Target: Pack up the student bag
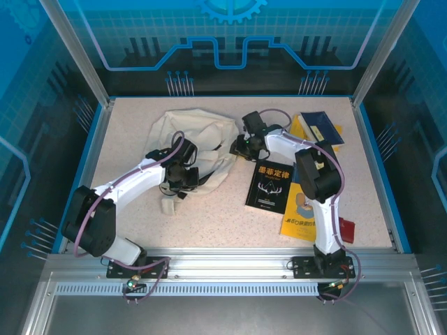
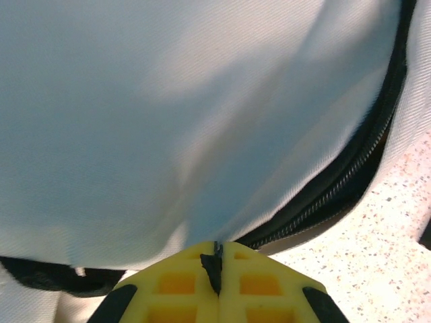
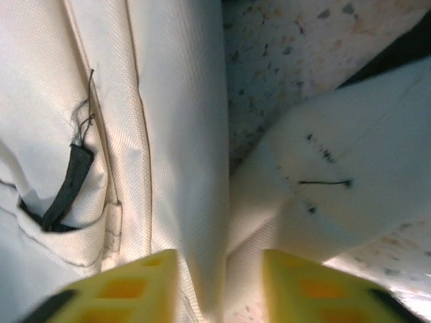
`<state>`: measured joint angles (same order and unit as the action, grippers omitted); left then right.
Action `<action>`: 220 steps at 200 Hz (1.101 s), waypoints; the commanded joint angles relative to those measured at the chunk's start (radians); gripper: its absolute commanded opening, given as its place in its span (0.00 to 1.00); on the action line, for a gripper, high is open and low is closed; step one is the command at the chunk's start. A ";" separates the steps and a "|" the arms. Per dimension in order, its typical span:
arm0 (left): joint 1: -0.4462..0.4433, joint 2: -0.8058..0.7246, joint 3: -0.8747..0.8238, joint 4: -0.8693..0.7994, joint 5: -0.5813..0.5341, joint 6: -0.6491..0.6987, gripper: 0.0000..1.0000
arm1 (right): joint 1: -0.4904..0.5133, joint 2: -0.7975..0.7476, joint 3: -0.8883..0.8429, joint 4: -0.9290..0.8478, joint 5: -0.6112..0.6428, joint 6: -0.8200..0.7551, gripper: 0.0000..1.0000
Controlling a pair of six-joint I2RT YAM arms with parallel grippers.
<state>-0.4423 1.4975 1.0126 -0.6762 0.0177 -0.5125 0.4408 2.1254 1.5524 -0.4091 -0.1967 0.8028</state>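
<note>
While left gripper (image 2: 217, 259) pinches student bag (image 1: 202, 136) black trim, right gripper (image 3: 219, 269) spread astride its fabric.

Black book (image 1: 271, 185), table (image 1: 209, 230) centre-right: cover title in gold characters, "墨菲定律"; small print at cover foot too small to read.
Yellow book (image 1: 300, 218), toward near right edge, partly under black book: dark characters on cover, illegible.
Blue book (image 1: 322, 126), far right corner: yellow label, unreadable.
Back wall panel (image 1: 140, 28): blue gear sign at top centre.
</note>
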 commanded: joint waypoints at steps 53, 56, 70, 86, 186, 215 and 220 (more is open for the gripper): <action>0.002 0.067 0.076 0.111 0.203 0.035 0.00 | 0.025 -0.323 -0.383 0.161 -0.290 0.231 0.67; 0.001 0.069 0.076 0.114 0.204 0.033 0.00 | 0.030 -0.325 -0.392 0.172 -0.291 0.242 0.66; 0.002 0.082 0.075 0.127 0.215 0.014 0.00 | 0.050 -0.326 -0.415 0.213 -0.283 0.274 0.64; 0.001 0.099 0.070 0.139 0.228 -0.002 0.00 | 0.059 -0.305 -0.427 0.250 -0.272 0.301 0.57; 0.001 0.112 0.080 0.128 0.225 0.006 0.00 | 0.054 -0.216 -0.457 0.399 -0.229 0.358 0.27; 0.001 0.103 0.086 0.106 0.201 0.017 0.00 | 0.041 -0.213 -0.449 0.370 -0.179 0.314 0.05; 0.001 0.102 0.087 0.100 0.195 0.019 0.00 | 0.038 -0.213 -0.442 0.357 -0.166 0.304 0.02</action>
<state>-0.4416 1.6047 1.0599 -0.5415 0.2249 -0.4980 0.4957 1.8988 1.1049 -0.0273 -0.4259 1.1450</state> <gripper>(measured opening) 0.068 0.079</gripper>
